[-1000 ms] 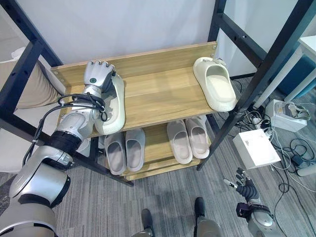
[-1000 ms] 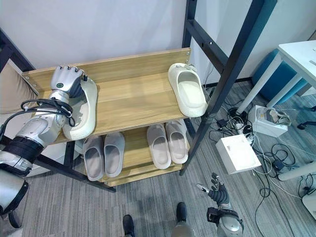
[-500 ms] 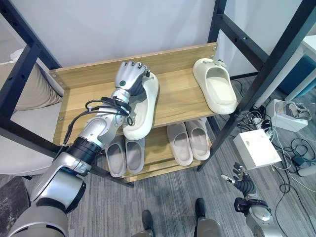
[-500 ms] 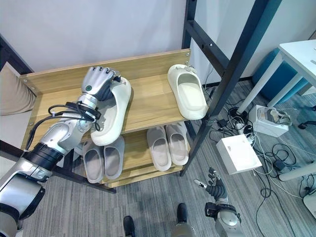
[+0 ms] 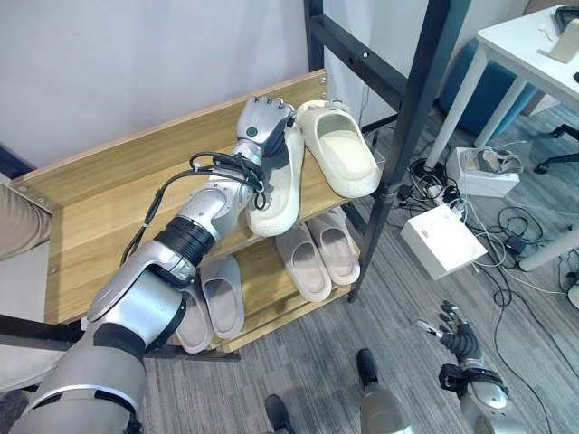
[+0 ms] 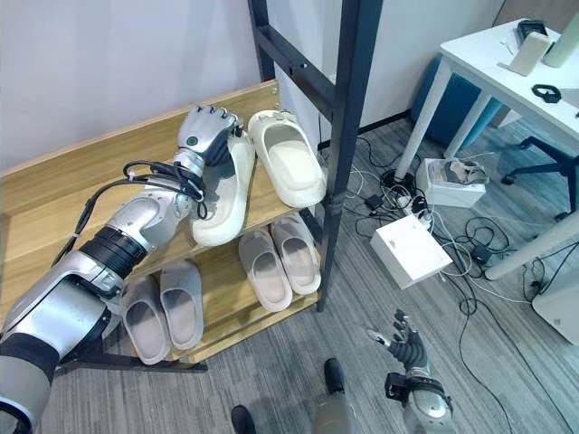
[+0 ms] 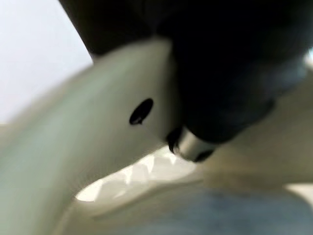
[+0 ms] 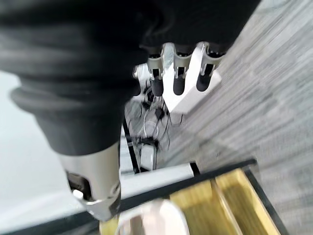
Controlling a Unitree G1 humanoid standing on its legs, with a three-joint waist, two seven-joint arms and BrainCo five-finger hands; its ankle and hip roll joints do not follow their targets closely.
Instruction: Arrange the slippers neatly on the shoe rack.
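A cream slipper (image 5: 276, 185) lies on the top shelf (image 5: 118, 208) of the wooden shoe rack (image 6: 54, 194), its toe end under the left robot hand (image 5: 262, 122), whose fingers curl over the slipper's upper and grip it. In the left wrist view the pale slipper sits right against the hand, though that view is too close to make out more. Just beside it on the same shelf, side by side and seemingly touching, rests a second cream slipper (image 5: 342, 158), toe toward the wall, near the rack's black upright post (image 5: 412, 99). On the lower shelf (image 6: 222, 312) stand two pairs of grey slippers (image 5: 317, 258), one under each end of the top shelf. The right robot hand (image 6: 407, 348) hangs low over the grey carpet (image 6: 271, 389), well apart from the rack, fingers relaxed and spread, holding nothing. A white box (image 6: 409, 250) and a white table (image 6: 507, 68) stand off to the right.
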